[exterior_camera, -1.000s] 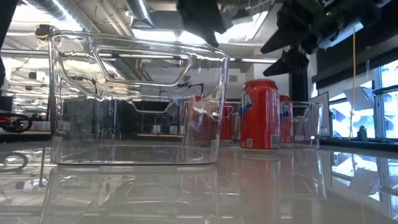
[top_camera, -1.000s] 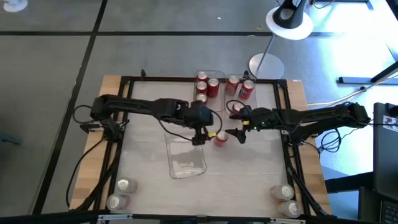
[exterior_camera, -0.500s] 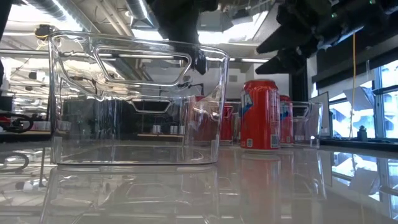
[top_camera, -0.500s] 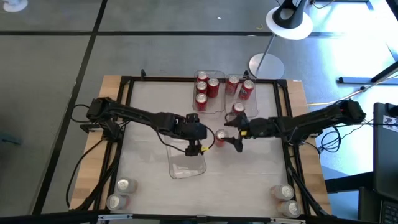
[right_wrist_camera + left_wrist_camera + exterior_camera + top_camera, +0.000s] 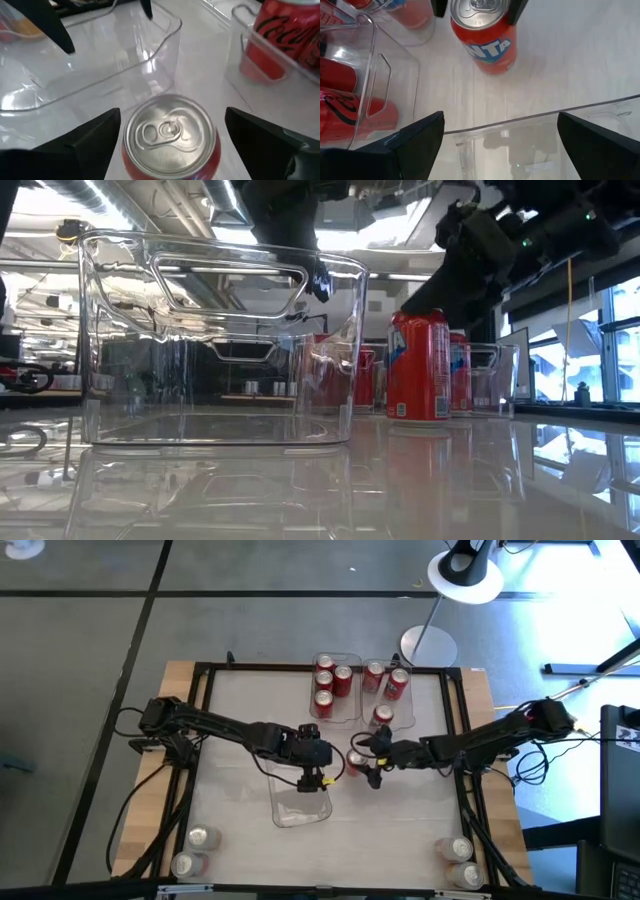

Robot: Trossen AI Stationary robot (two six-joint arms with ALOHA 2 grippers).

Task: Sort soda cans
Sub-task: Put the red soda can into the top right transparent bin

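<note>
Clear bin (image 5: 298, 802) mid-table; two more bins (image 5: 340, 705) behind; perhaps a lamp base (image 5: 428, 644).

You are looking at a lab or open-plan workspace: the white surface (image 5: 240, 700) is sitting inside a black metal frame (image 5: 200, 680) on a grey floor (image 5: 90, 640), a white lamp stand (image 5: 428, 642) is standing beyond its far edge, and exposed ceiling ducts (image 5: 130, 195) are running overhead.

An orange-red can (image 5: 485, 37) with blue-and-white lettering and silver top stands on the pale whitish tabletop (image 5: 580, 50) beside clear bins (image 5: 220, 340).
</note>
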